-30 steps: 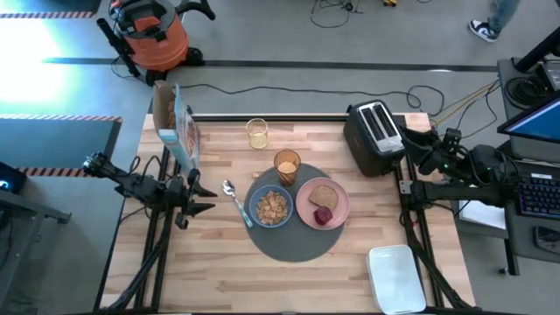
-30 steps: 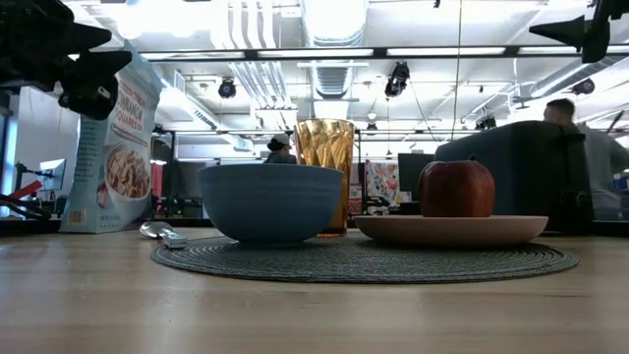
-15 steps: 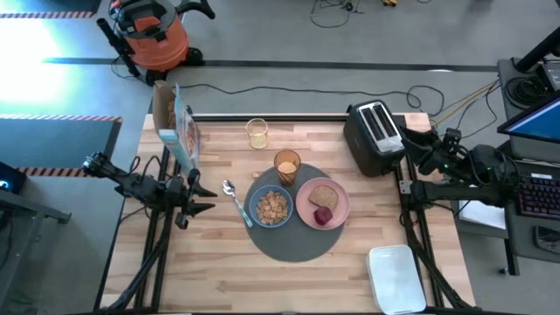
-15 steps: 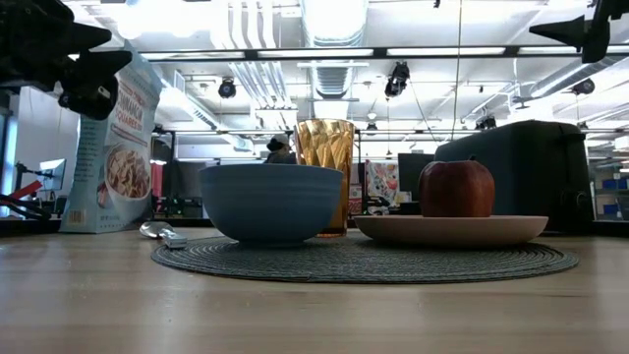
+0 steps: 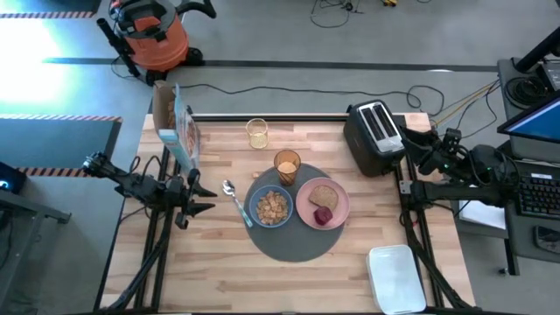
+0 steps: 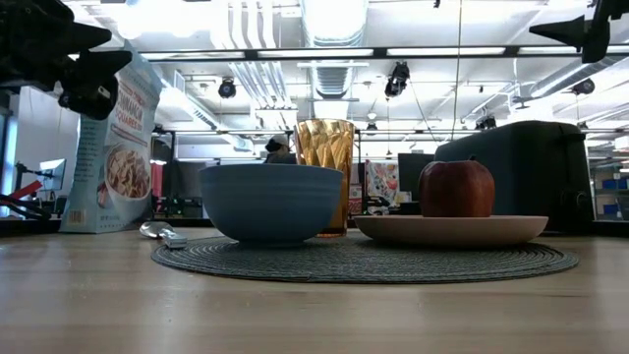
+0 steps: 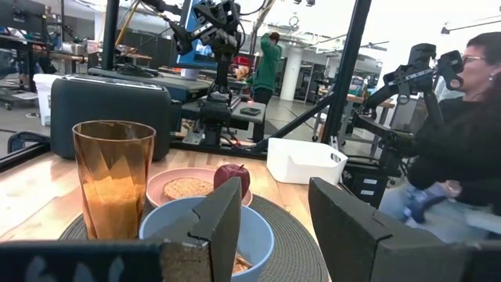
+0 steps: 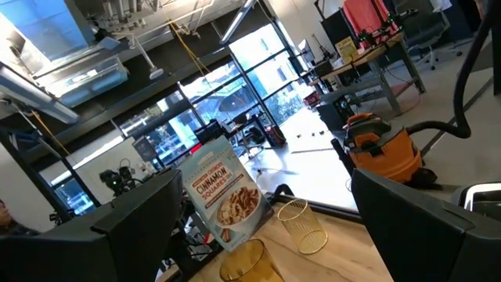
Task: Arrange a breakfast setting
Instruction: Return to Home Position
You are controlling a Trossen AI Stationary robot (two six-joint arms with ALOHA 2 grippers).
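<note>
**A:** Any word on the pincers?

**B:** Yep. Spotted the left pincer point(image 5: 203, 198) hanging over the left side of the bench point(image 5: 210, 271), fingers spread, nothing gripped. Same deal with the right pincer point(image 5: 418, 144): up beside the black toaster point(image 5: 374, 136), released, empty.

**A:** And the breakfast stuff?

**B:** All laid out between the two pincers, nearer the left one.
- Straight ahead of the left pincer's tips: silver spoon point(image 5: 234, 199), near but apart, handle reaching the rim of the round dark grey mat point(image 5: 293, 249).
- Just past the spoon: blue bowl point(image 5: 253, 210), full of cereal, on the mat.
- Past the bowl, toward the right pincer: pink plate point(image 5: 343, 203), carrying the toast slice point(image 5: 325, 195) and the red apple point(image 5: 323, 215).
- Glass of orange drink point(image 5: 287, 164): at the mat's rim, on the toaster side of bowl and plate.

**A:** Anything else around?

**B:** Cereal box point(image 5: 175, 131) standing close by the left pincer, empty clear glass point(image 5: 256, 133) a bit beyond it. White tray point(image 5: 398, 278) well apart from both pincers, at the bench corner on the right pincer's side.
</note>
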